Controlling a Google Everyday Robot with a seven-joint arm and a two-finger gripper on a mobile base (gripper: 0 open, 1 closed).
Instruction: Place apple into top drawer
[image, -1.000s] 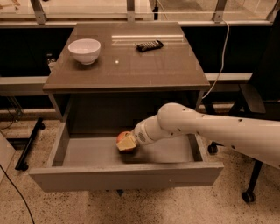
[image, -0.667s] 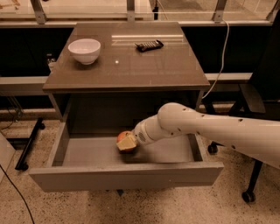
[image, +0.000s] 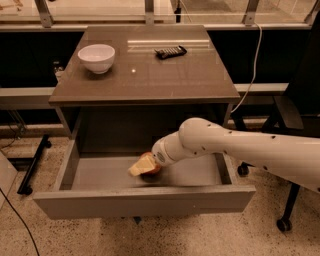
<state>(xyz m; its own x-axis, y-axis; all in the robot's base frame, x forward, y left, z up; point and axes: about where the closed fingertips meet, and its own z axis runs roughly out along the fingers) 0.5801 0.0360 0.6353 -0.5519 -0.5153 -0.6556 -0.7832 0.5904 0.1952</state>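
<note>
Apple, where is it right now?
In the camera view the apple is inside the open top drawer, near its middle, partly covered by the hand reaching in from the picture's right.

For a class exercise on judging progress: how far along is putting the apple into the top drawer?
Done: the top drawer stands pulled open, and the apple is inside it, low near its floor. In hand: the gripper, reaching into the drawer, is closed on the apple. Left: letting go and drawing the arm out.
</note>
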